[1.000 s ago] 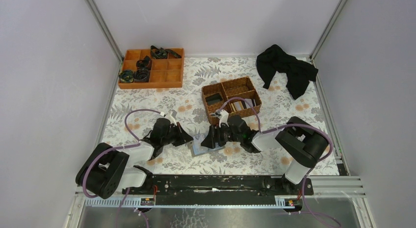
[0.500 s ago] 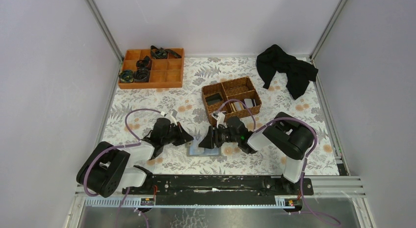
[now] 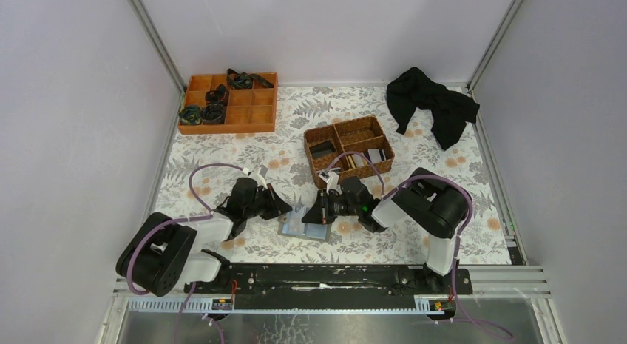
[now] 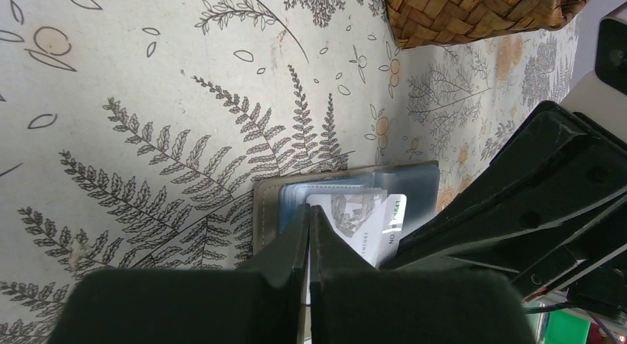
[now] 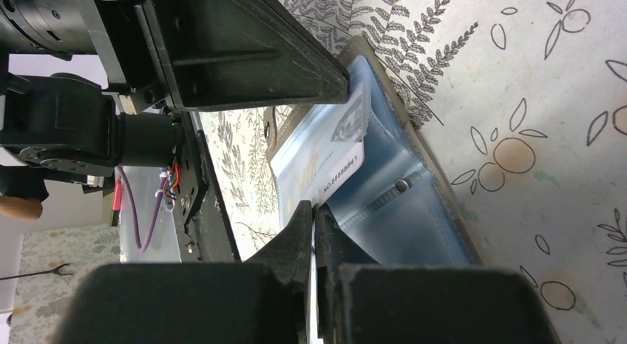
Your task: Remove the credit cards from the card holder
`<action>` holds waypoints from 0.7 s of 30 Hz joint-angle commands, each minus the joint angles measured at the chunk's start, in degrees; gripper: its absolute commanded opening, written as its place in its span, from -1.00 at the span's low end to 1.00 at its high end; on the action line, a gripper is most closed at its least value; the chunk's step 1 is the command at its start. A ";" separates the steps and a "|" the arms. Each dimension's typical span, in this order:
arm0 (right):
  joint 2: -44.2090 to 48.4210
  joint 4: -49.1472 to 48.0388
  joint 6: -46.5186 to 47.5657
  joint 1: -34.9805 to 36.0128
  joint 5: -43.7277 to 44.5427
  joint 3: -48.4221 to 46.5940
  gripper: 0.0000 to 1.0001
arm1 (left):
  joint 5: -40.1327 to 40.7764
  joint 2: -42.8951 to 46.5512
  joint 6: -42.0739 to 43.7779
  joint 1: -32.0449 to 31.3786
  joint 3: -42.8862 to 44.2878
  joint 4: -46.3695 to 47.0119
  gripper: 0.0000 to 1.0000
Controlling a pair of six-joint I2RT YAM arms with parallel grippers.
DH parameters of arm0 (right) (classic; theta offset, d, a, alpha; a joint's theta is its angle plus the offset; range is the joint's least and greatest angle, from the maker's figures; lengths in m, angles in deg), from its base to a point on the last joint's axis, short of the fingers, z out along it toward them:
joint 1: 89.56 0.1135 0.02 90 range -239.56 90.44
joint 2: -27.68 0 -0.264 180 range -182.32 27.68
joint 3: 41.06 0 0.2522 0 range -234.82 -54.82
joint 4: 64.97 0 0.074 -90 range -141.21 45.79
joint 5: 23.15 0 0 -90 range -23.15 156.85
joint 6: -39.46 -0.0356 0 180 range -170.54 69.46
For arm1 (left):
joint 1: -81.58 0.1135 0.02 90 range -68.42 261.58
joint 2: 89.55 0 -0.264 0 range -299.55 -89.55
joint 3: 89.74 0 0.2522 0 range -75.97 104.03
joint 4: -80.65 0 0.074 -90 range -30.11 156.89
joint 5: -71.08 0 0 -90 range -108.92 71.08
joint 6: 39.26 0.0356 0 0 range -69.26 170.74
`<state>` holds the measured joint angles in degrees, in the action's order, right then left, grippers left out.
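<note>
The card holder [image 3: 298, 226] lies open on the fern-print cloth between my two grippers, its blue-grey inside [image 5: 403, 233] facing up. A white credit card [image 5: 319, 165] sticks halfway out of its clear pocket; the left wrist view shows that card [image 4: 364, 220] too. My left gripper [image 4: 308, 213] is shut on the holder's olive-edged end [image 4: 265, 211], a thin pale strip pinched between its jaws. My right gripper [image 5: 314, 208] is shut on the free edge of the white card. In the top view the left gripper [image 3: 287, 208] and right gripper [image 3: 313, 215] are close together over the holder, with a small gap between their tips.
A brown wicker basket [image 3: 347, 129] with a few cards in its compartments stands just behind the grippers, and its corner [image 4: 473, 15] shows in the left wrist view. An orange divided tray [image 3: 255, 118] sits far left, and a black cloth [image 3: 430, 103] lies at the far right.
My right gripper has gone from wide open to shut on the white card, after sliding a little to the left. The holder has shifted slightly left. The left gripper has stayed shut.
</note>
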<state>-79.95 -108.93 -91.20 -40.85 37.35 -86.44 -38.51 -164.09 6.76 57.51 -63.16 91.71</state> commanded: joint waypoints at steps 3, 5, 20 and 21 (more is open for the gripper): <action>3.47 -0.75 1.65 0.47 -1.28 -0.82 -1.00 | 2.23 0.52 1.98 -0.38 -0.45 -3.92 -1.00; 6.60 3.45 3.66 0.50 -0.26 -0.37 -1.00 | 2.93 0.62 1.91 -0.36 -0.34 -3.88 -1.00; 31.27 48.56 25.87 0.19 14.30 -7.59 -1.00 | 3.42 0.67 0.86 -0.36 1.26 -1.06 -1.00; 32.45 53.24 28.25 -0.30 16.19 -10.78 -1.00 | 3.24 0.70 0.76 -0.37 1.61 -0.88 -1.00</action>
<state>-53.68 -72.64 -73.81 -40.80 45.83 -88.40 -36.52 -163.52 6.78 57.51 -62.94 91.23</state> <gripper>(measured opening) 0.018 0.009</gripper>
